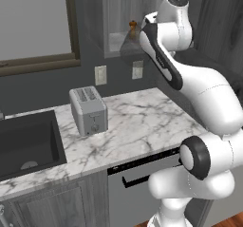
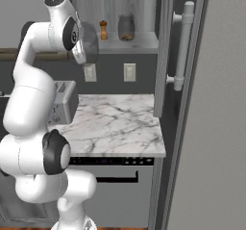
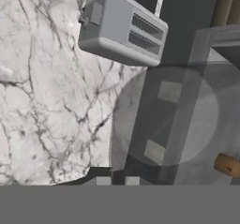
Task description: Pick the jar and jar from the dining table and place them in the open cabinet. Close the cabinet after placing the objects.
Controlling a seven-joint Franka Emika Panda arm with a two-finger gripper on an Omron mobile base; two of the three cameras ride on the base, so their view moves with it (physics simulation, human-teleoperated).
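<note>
Overhead, cabinet: stood open above the marble counter.
Jars: one on the cabinet shelf; a clear one clamped in the closed gripper, just beside that shelf.
Toaster: on the counter.

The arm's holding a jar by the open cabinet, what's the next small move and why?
Probably ease the held jar onto the cabinet shelf, then release. The jaws are shut on it, it hangs just off the shelf's front, and bare shelf shows right of the other jar.
</note>
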